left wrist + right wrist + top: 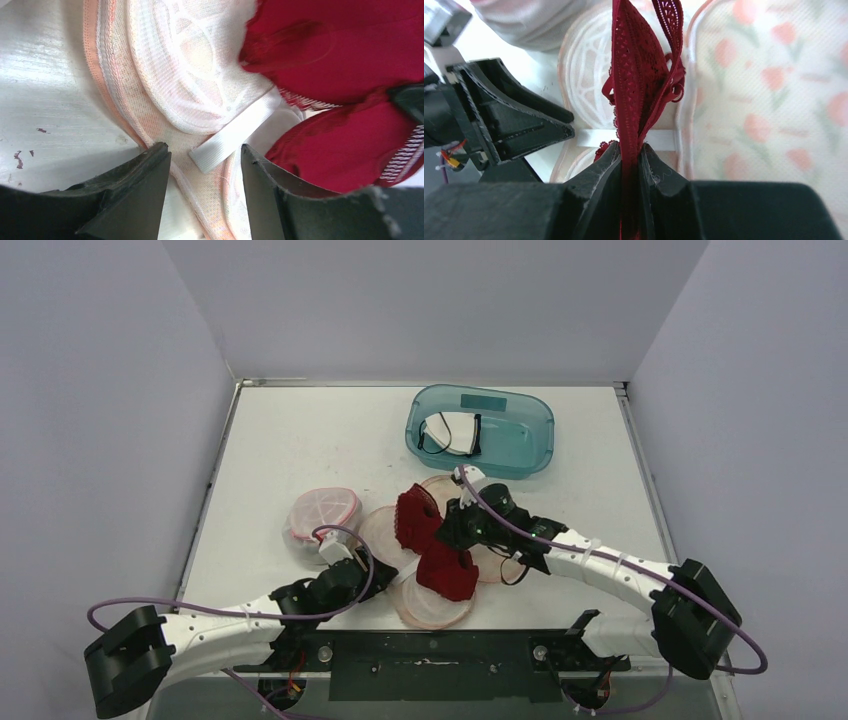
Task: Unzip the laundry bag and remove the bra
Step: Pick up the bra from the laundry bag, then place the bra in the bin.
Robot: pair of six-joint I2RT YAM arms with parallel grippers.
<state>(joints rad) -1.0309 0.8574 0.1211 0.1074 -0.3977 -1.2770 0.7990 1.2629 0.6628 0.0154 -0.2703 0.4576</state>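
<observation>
Fingers of your right gripper are pinched tight on the red lace bra. The fabric rises out of the narrow slot between them and runs straight away from the pads, so its long axis lines up with the gripper's own reach. One cup sits just beyond the fingertips and another red fold hangs back toward the near edge.

The bra hangs above the opened laundry bag, whose peach-trimmed mesh shells are spread flat beneath it. You should pull up and away from those shells.

Your left gripper stands half spread astride the bag's white elastic strap, clamped on nothing that shows. It is placed to pin the bag, just left of the bra. The right arm is the one with the hold.

Below is the smooth white table, which will let the bag slide if it isn't pinned. A second mesh pouch sits close on the left and a teal tub behind, with bare tabletop at the back left.
</observation>
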